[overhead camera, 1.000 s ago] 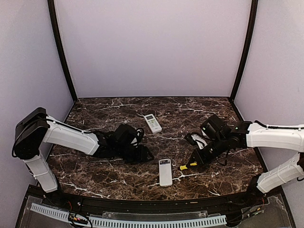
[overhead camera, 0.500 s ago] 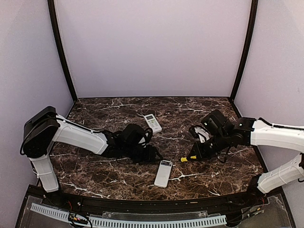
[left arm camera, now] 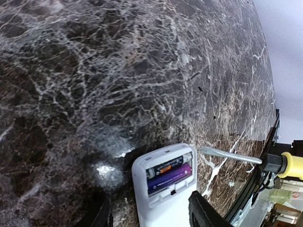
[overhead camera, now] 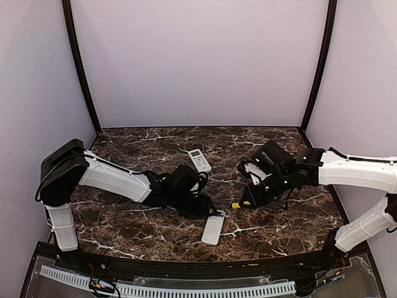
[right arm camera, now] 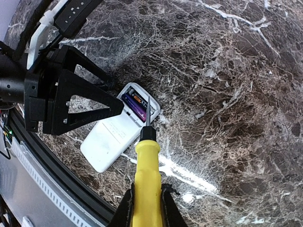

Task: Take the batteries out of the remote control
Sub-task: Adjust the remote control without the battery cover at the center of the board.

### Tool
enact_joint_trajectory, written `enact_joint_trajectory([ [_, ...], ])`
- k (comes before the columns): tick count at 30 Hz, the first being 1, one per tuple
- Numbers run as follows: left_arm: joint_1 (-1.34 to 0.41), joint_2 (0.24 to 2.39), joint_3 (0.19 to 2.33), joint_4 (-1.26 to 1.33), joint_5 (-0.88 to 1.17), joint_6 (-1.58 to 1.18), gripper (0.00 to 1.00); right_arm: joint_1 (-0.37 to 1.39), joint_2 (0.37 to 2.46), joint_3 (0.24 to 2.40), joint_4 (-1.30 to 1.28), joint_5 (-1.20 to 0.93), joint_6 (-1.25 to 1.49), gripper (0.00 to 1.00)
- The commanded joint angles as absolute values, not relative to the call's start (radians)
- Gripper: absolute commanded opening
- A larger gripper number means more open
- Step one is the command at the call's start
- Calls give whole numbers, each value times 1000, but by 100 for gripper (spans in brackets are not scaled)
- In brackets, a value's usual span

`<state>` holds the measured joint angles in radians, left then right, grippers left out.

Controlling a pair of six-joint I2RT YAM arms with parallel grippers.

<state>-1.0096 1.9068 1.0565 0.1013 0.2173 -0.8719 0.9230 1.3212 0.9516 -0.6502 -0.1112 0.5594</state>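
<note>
A white remote (overhead camera: pixel 213 227) lies face down near the front edge with its battery bay open. The bay holds two batteries side by side, a black-and-orange one (left arm camera: pixel 166 166) and a purple one (left arm camera: pixel 170 178); both also show in the right wrist view (right arm camera: pixel 134 103). My left gripper (left arm camera: pixel 151 218) is open and hovers at the remote's battery end. Its right finger (left arm camera: pixel 204 213) is at the remote's edge and its left finger (left arm camera: pixel 102 216) stands a little off it. My right gripper (right arm camera: pixel 147 204) is shut on a yellow-handled screwdriver (right arm camera: pixel 147 175), whose tip hovers at the bay's edge beside the batteries.
A second white remote (overhead camera: pixel 199 160) lies face up farther back at the centre. The dark marble table (overhead camera: pixel 155 139) ends at a black front rail (overhead camera: pixel 186 267) just beyond the near remote. Grey walls close in the back and both sides.
My left arm has reached right to the near remote, which has turned slightly clockwise. My right gripper has carried the screwdriver slightly up and back.
</note>
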Motion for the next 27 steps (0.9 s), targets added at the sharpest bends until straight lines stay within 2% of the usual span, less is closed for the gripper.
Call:
enact_joint_trajectory([
  [1,-1045,1907,1096,-23,161,-823,57,930,1349,993,-669,-104,464,0],
  [8,-1128,1907,1138,-104,97,-783,75,921,1341,1007,-693,-67,464,0],
  [11,-1158,1914,1158,-159,39,-777,80,914,1317,996,-690,-48,487,0],
  [12,-1175,1913,1169,-182,27,-771,86,911,1310,992,-692,-38,495,0],
  [13,-1183,1915,1173,-194,15,-769,89,908,1301,987,-694,-30,504,0],
  [15,-1205,1923,1189,-240,-28,-761,91,903,1284,977,-692,-20,518,0],
  [22,-1275,2011,1299,-414,-134,-707,92,889,1220,952,-691,15,555,0],
  [27,-1284,2020,1295,-463,-185,-668,81,885,1185,930,-692,22,570,0],
])
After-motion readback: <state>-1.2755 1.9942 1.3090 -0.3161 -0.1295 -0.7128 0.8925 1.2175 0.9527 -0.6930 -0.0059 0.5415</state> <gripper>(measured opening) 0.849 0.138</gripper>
